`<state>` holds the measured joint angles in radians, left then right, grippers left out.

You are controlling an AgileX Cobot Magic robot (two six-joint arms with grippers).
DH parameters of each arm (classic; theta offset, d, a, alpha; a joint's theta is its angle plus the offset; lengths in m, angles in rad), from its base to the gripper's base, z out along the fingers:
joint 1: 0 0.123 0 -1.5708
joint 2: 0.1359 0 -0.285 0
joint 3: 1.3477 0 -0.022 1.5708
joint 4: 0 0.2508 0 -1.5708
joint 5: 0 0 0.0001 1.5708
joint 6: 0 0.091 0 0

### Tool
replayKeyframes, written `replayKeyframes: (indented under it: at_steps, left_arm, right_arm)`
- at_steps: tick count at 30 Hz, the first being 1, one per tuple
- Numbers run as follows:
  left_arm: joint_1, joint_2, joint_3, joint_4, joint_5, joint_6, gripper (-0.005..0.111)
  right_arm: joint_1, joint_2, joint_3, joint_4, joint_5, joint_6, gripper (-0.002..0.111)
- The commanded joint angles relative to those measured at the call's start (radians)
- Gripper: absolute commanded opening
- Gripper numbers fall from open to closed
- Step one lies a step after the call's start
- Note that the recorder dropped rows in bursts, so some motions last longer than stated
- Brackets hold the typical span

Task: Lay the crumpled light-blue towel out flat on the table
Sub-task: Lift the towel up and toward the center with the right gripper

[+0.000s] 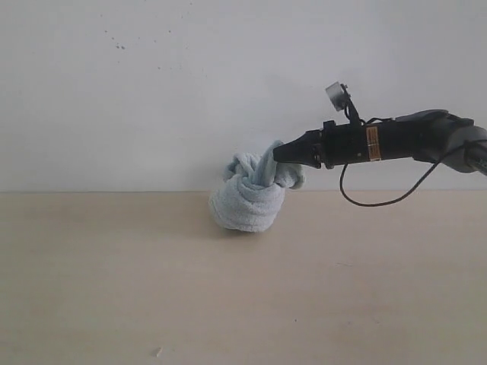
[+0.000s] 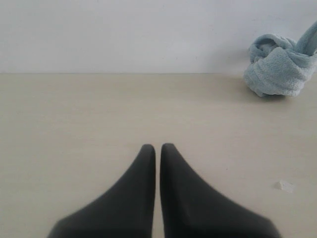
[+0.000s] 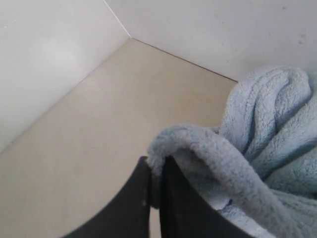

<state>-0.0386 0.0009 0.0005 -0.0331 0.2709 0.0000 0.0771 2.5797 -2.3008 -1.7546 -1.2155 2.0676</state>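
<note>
The light-blue towel (image 1: pixel 247 199) is a crumpled ball on the beige table (image 1: pixel 228 289), near the white wall. One fold of it is pulled upward into my right gripper (image 1: pixel 277 154), which reaches in from the right above the bundle. In the right wrist view the towel (image 3: pixel 257 163) drapes over the fingertips, and my right gripper (image 3: pixel 155 161) is shut on a pinch of its edge. My left gripper (image 2: pixel 157 147) is shut with nothing in it, well above bare table, well apart from the towel (image 2: pixel 277 69); the exterior view does not show it.
A small white scrap (image 1: pixel 158 352) lies on the table near the front edge, seen also as a scrap (image 2: pixel 285 186) in the left wrist view. The white wall (image 1: pixel 152 91) stands right behind the towel. A black cable (image 1: pixel 380 199) hangs below the right arm.
</note>
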Motion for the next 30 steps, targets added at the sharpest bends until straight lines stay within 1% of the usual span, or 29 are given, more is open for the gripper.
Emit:
replayKeyframes:
  at_steps: [1,4,9,14,19,22,26,30]
  left_arm:
    - [-0.007,-0.001,0.000,-0.004,-0.001,0.000,0.004]
    - [-0.007,-0.001,0.000,-0.004,-0.001,0.000,0.004]
    - [-0.007,-0.001,0.000,-0.004,-0.001,0.000,0.004]
    - [-0.007,-0.001,0.000,-0.004,-0.001,0.000,0.004]
    - [-0.007,-0.001,0.000,-0.004,-0.001,0.000,0.004]
    - [-0.007,-0.001,0.000,-0.004,-0.001,0.000,0.004]
    - [-0.007,-0.001,0.000,-0.004,-0.001,0.000,0.004]
    - [-0.007,-0.001,0.000,-0.004,-0.001,0.000,0.004]
  right_arm:
    - [-0.006,-0.020,-0.001,0.010,-0.006,0.030,0.001]
    - [-0.006,-0.046,0.048,0.010,-0.006,0.030,0.001]
    - [-0.008,-0.135,0.264,0.010,-0.006,0.017,0.001]
    - [-0.010,-0.299,0.563,0.010,-0.006,-0.129,0.001]
    - [-0.008,-0.483,0.845,0.010,-0.006,-0.205,0.001]
    - [-0.010,-0.592,0.973,0.010,-0.006,-0.247,0.001]
    - [-0.010,-0.724,1.090,0.010,-0.006,-0.249,0.001]
    - [-0.010,-0.829,1.148,0.010,-0.006,-0.234,0.001]
